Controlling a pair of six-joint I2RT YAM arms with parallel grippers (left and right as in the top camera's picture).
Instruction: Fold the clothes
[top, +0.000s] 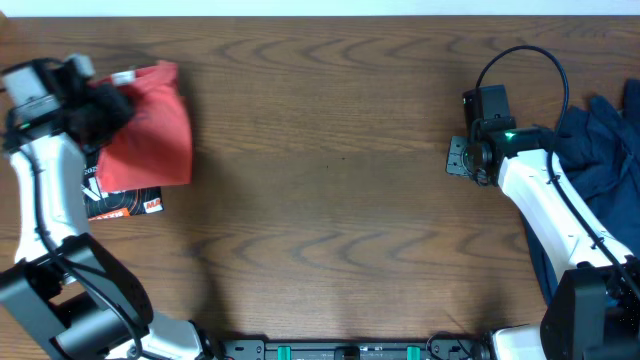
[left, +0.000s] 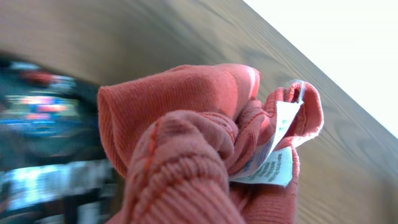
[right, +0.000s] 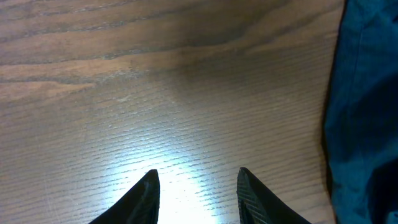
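Note:
A coral-red T-shirt (top: 150, 130) is held up over the table's far left, and my left gripper (top: 105, 108) is shut on its upper left part. In the left wrist view the red fabric (left: 180, 143) fills the middle of the frame with its white care label (left: 273, 158) showing, and it hides the fingers. Under the red shirt, a black T-shirt with white and orange print (top: 125, 204) pokes out. A dark-navy T-shirt (top: 600, 150) is heaped at the right edge. To its left, my right gripper (top: 462, 156) (right: 198, 171) hangs open over bare wood, with the navy fabric (right: 367, 112) beside it.
The wooden table (top: 330, 180) runs between the two arms. The right arm's white links (top: 550, 205) cross in front of the navy heap, with a black cable (top: 520, 60) looping above the wrist. The far table edge meets a white wall.

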